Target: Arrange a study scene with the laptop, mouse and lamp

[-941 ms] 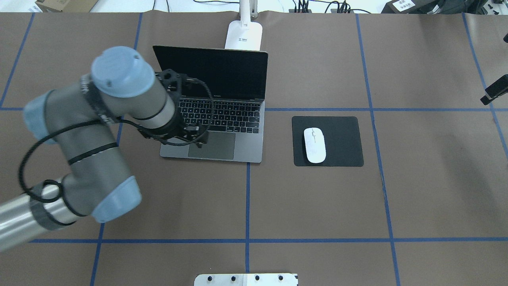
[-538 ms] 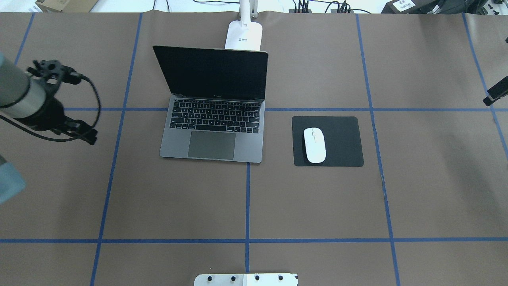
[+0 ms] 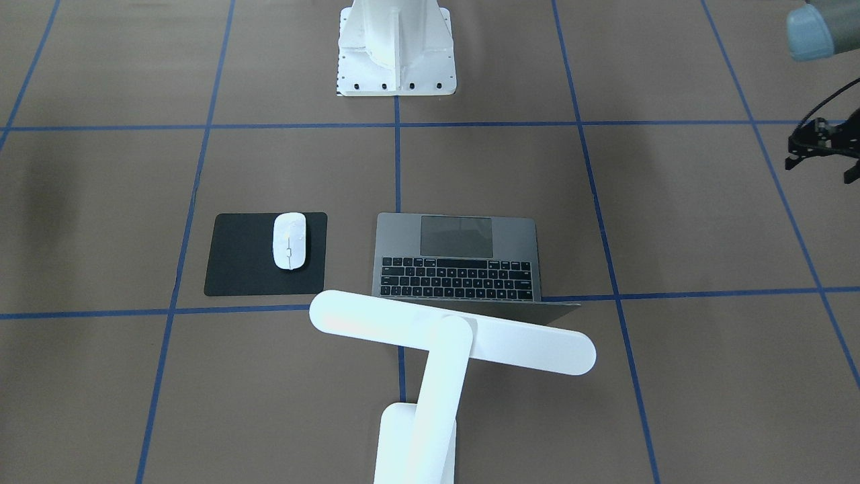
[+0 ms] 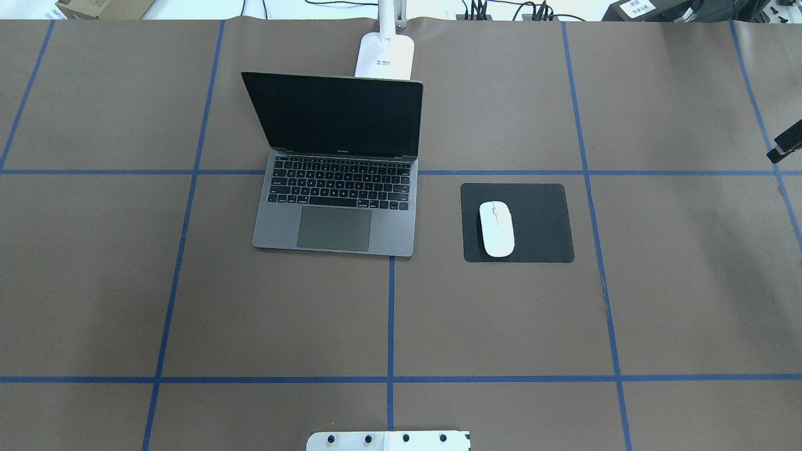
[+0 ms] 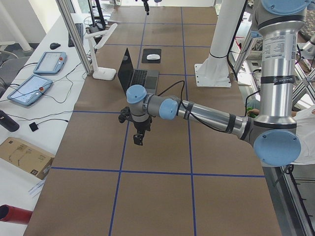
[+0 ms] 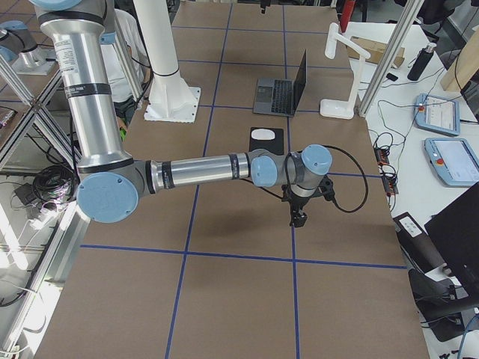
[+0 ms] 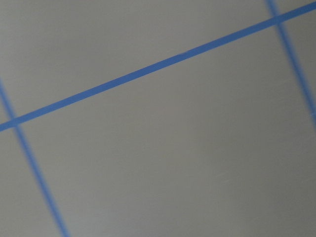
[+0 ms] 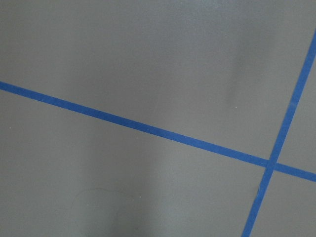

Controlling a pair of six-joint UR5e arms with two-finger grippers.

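Note:
The open dark-grey laptop (image 4: 335, 207) stands left of centre, screen dark and raised. The white mouse (image 4: 497, 228) lies on a black mat (image 4: 539, 219) to its right. The white lamp base (image 4: 385, 56) stands behind the screen; its bar head (image 3: 450, 331) reaches over the laptop's lid in the front-facing view. My left gripper (image 5: 139, 139) hangs over bare table well left of the laptop, holding nothing I can see. My right gripper (image 6: 299, 219) hangs over bare table right of the mat. Both are open. The wrist views show only paper and blue tape.
Brown paper with blue tape lines covers the table. The white bolted pedestal (image 3: 396, 47) stands at the robot's side of the table, its flange showing at the overhead view's bottom edge (image 4: 388, 440). Cables and boxes lie beyond the far edge.
My left arm has drawn back from over the laptop's trackpad, moved left, and left the overhead view. Laptop, mouse and lamp have not moved.

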